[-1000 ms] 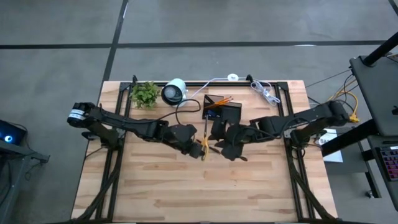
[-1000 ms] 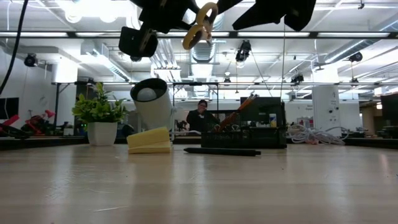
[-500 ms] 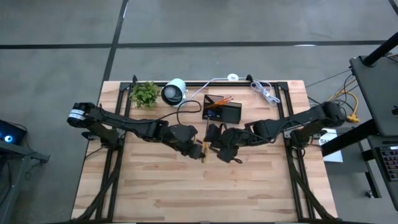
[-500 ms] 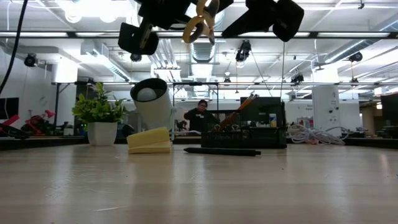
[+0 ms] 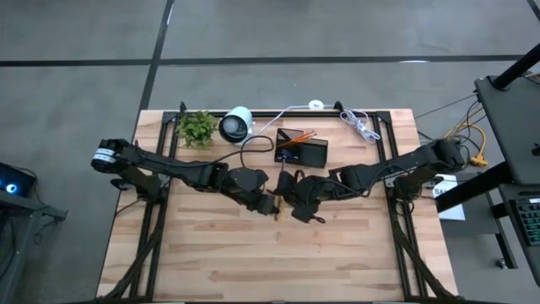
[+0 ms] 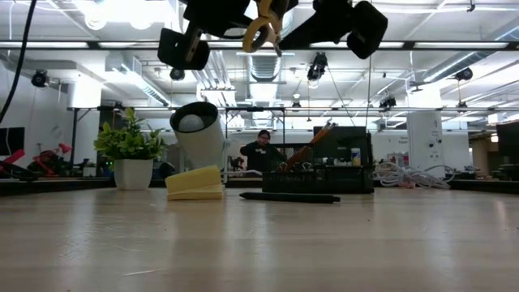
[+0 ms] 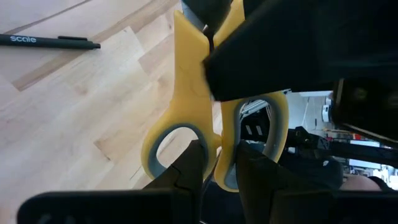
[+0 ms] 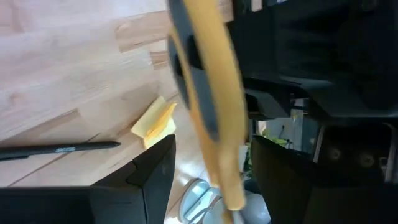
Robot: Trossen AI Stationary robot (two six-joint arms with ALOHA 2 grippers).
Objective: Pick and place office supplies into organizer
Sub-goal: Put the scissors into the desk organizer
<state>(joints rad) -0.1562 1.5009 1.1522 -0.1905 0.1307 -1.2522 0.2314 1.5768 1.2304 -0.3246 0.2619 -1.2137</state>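
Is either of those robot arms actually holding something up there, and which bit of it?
The left pincer holds the yellow-handled scissors by the handle loops, high above the table. The right pincer straddles the scissors, open, not yet gripping.

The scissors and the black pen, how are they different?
The scissors have yellow handles; the black pen is dark all over. The scissors are up in the air, held by the left gripper; the pen lies flat on the table, touched by no gripper. Both are outside the organizer.
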